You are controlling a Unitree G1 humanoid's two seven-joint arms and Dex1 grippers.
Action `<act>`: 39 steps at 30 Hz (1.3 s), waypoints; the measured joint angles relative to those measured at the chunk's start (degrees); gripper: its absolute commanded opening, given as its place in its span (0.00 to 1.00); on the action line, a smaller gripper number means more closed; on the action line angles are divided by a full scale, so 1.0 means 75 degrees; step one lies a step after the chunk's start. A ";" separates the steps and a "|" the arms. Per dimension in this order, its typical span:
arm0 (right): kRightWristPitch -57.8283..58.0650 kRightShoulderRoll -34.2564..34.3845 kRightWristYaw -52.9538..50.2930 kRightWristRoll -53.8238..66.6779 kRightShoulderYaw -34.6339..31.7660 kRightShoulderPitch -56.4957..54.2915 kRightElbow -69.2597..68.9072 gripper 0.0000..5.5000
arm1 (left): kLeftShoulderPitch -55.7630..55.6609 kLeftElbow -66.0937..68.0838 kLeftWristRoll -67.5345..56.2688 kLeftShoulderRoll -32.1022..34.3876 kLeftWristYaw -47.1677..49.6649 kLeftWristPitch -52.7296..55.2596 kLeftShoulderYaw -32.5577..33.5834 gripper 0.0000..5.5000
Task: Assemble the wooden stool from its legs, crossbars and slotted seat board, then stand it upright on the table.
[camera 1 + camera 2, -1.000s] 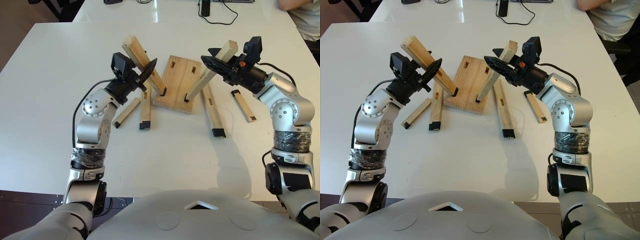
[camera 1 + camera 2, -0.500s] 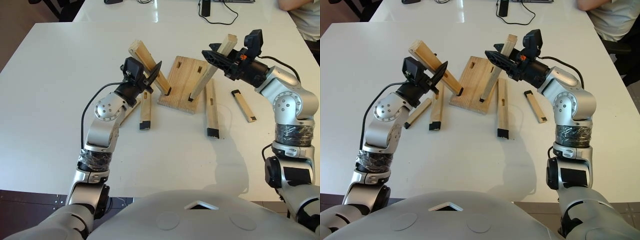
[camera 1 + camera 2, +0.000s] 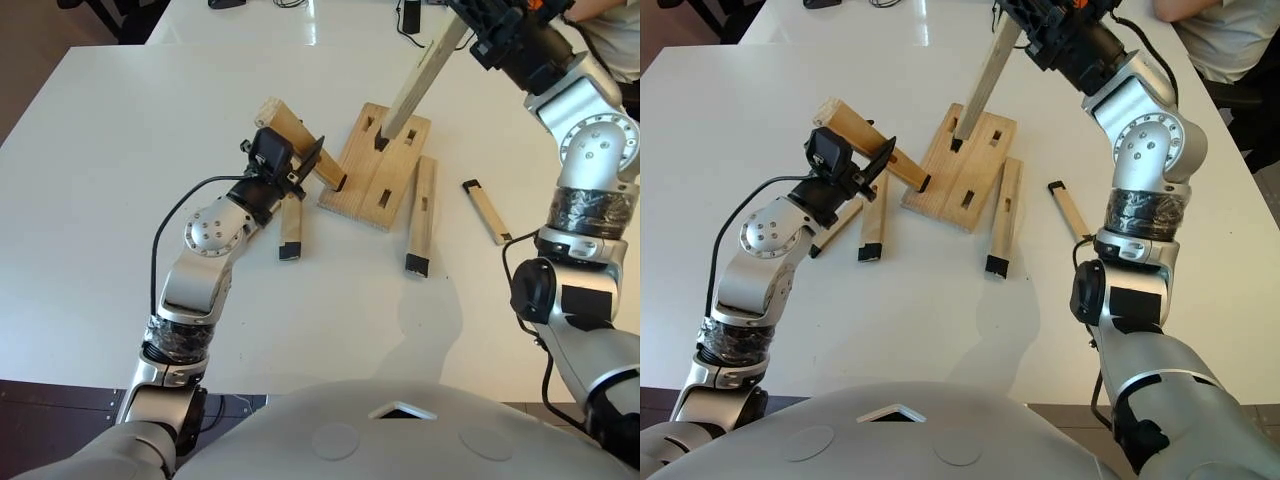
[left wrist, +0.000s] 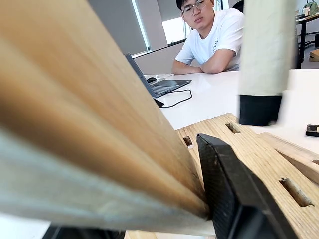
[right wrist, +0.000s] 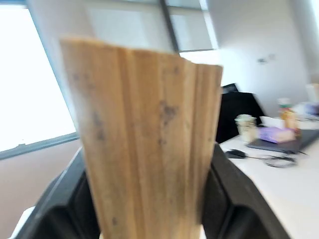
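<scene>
slotted seat board (image 3: 375,170) lies on the desk (image 3: 120,150) with one leg in a slot and one lifted clear: the left tool (image 3: 300,165) clamps the leaning leg (image 3: 283,122) at its left side, the right tool (image 3: 462,12) clamps the rising leg (image 3: 415,80) at its far end. the wood looks stiff and light, the joints likely loose, so gripping each leg nearer the board seems steadier.

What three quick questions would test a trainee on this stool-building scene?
1. True or false: the seat board already stands upright on four legs.
2. The right gripper holds: A) a raised leg; B) the seat board; C) nothing.
3. How many loose wooden pieces lie on the table on the robot's right of the seat board?

Key: 1 false; 2 A; 3 two, a long leg and a short crossbar.
</scene>
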 measured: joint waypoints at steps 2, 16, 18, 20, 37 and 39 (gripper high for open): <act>0.0169 -0.0304 0.0507 0.0231 0.0039 0.0389 -0.0543 0.40 | -0.0029 -0.0024 -0.0017 -0.0003 0.0049 0.0131 0.0037 0.34; 0.0683 -0.2218 0.1400 0.0218 -0.0496 0.2441 -0.0283 0.40 | 0.0218 -0.1496 -0.0450 -0.0339 0.1173 0.2863 0.1072 0.30; 0.1467 -0.2566 0.1533 0.0832 -0.0731 0.2796 -0.0548 0.40 | 0.0272 -0.1756 -0.0500 -0.0450 0.1324 0.3258 0.1131 0.29; 0.1799 -0.2775 0.1615 0.0955 -0.0718 0.3259 -0.0595 0.40 | 0.0289 -0.1808 -0.0509 -0.0539 0.1411 0.3382 0.1176 0.29; -0.1072 -0.2305 0.2424 -0.1506 0.0936 0.2658 0.3302 0.65 | -0.0199 -0.0793 -0.0974 -0.0784 0.1122 0.2913 0.1407 0.24; -0.1335 -0.2387 0.2585 -0.1764 0.0977 0.2345 0.3655 0.72 | -0.0183 -0.0777 -0.1004 -0.0788 0.1122 0.2880 0.1419 0.24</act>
